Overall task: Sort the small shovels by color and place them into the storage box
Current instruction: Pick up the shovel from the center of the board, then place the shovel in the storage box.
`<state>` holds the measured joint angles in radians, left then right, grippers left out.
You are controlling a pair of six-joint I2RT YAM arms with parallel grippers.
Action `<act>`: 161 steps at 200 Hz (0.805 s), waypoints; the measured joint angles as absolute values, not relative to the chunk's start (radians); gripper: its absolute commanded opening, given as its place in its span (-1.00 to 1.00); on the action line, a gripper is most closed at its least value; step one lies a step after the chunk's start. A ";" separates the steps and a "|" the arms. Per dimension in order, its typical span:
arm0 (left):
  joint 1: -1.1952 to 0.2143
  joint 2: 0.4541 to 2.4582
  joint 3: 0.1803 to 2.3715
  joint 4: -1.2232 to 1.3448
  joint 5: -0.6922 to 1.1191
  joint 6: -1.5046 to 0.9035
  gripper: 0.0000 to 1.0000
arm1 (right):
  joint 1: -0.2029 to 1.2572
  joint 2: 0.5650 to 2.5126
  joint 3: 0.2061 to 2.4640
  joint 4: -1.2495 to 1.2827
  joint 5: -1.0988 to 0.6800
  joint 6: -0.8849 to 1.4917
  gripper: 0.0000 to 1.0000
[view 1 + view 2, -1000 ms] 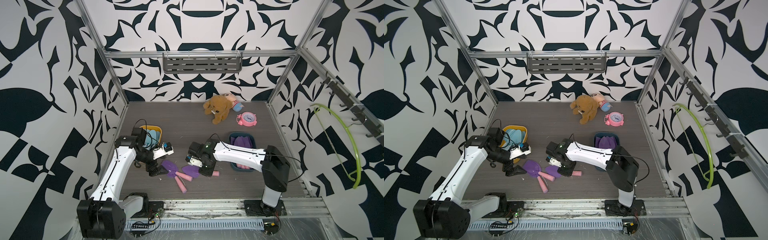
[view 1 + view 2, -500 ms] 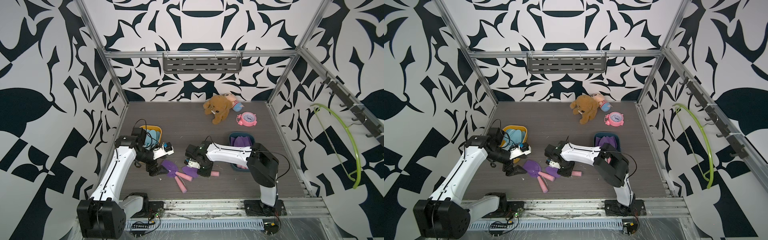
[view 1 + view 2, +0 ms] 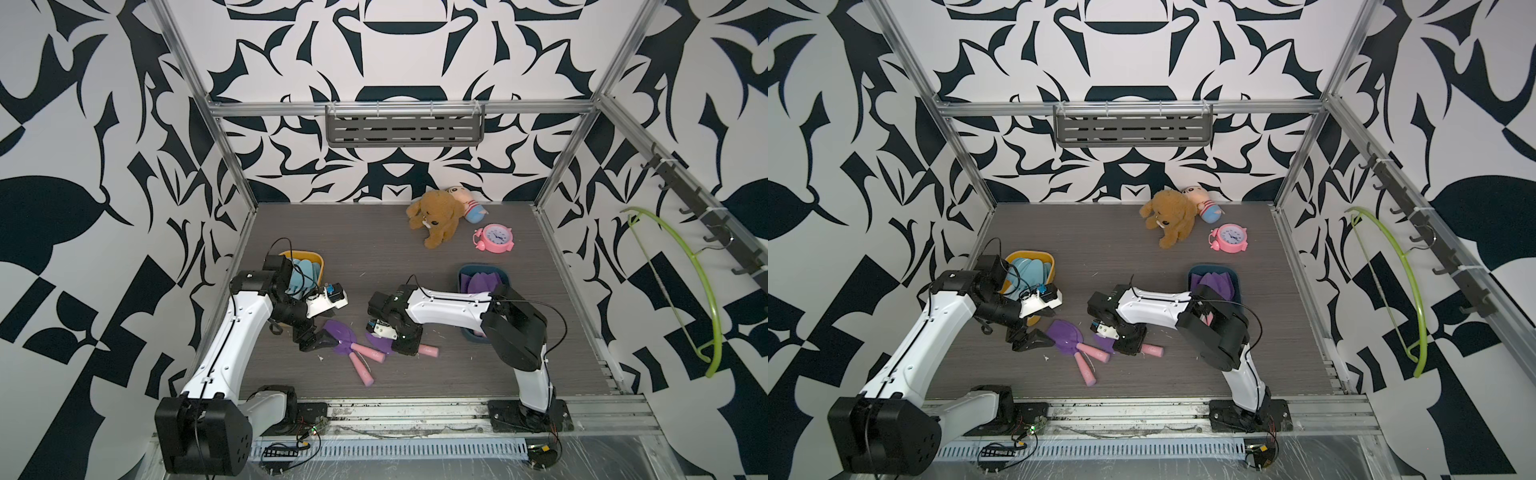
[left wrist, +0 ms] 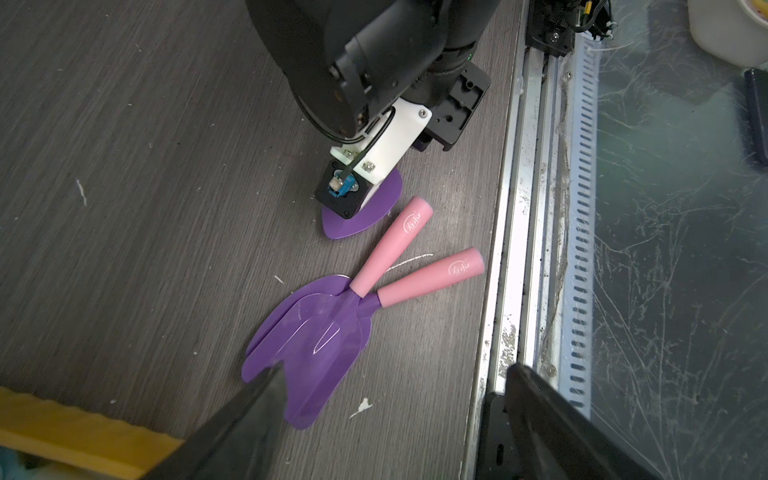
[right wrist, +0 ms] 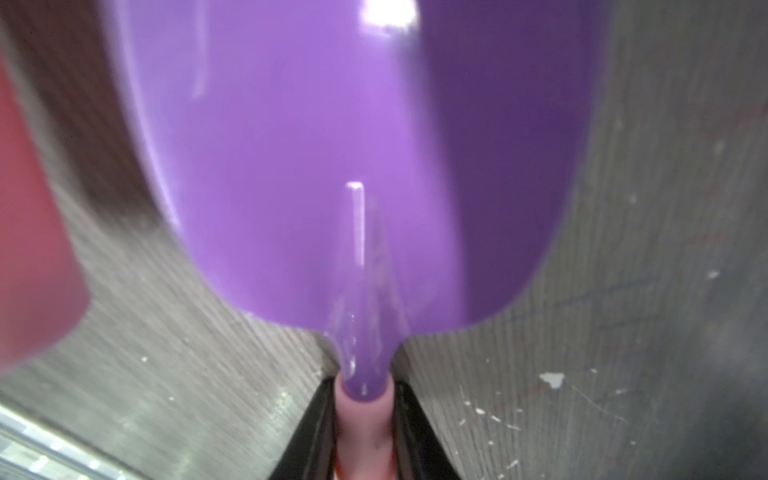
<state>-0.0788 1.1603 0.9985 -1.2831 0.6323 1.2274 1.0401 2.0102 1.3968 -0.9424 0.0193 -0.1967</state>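
Three purple-bladed shovels with pink handles lie on the floor in both top views. Two of them [image 3: 338, 332] [image 3: 1063, 334] [image 4: 320, 328] overlap, blades stacked. My left gripper [image 3: 316, 343] [image 3: 1034, 340] [image 4: 390, 374] stands open well above their blade tips, holding nothing. The third shovel [image 3: 380, 340] [image 3: 1152, 351] [image 5: 353, 166] lies flat beside them, and my right gripper [image 3: 405, 343] [image 3: 1127, 343] [image 5: 363, 415] is shut on its pink handle just behind the blade. A yellow storage box [image 3: 318, 259] [image 3: 1034, 254] holds light blue shovels [image 3: 301, 276]. A blue storage box [image 3: 467, 272] [image 3: 1235, 276] holds purple ones [image 3: 482, 282].
A brown plush dog [image 3: 434, 218], a small doll [image 3: 471, 208] and a pink alarm clock [image 3: 494, 237] sit at the back. A green hoop [image 3: 681, 282] hangs on the right wall. The metal front rail [image 4: 536, 208] runs close to the shovels.
My right gripper's fingers have closed on the pink handle, and that arm's elbow has swung a little to the left. The left arm and the two stacked shovels have not moved.
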 measured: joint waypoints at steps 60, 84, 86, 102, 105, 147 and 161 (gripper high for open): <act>-0.079 1.198 1.008 -1.276 0.718 1.201 0.78 | 1.003 1.915 1.364 -0.922 0.022 -0.165 -0.86; -0.087 1.242 1.086 -1.282 0.808 1.181 0.79 | 0.920 1.806 1.365 -0.920 -0.010 -0.105 -0.86; -0.088 1.246 1.097 -1.282 0.816 1.179 0.79 | 0.914 1.800 1.366 -0.921 -0.013 -0.102 -0.86; -0.113 1.287 1.179 -1.277 0.863 1.146 0.79 | 0.846 1.735 1.374 -0.925 -0.029 -0.057 -0.86; -0.123 1.297 1.198 -1.274 0.866 1.132 0.79 | 0.834 1.725 1.375 -0.926 -0.030 -0.049 -0.86; -0.288 1.443 1.401 -1.145 0.842 0.898 0.79 | 0.667 1.607 1.377 -0.957 -0.056 0.067 -0.86; -0.345 1.497 1.456 -1.087 0.806 0.810 0.79 | 0.591 1.565 1.351 -0.953 -0.086 0.107 -0.86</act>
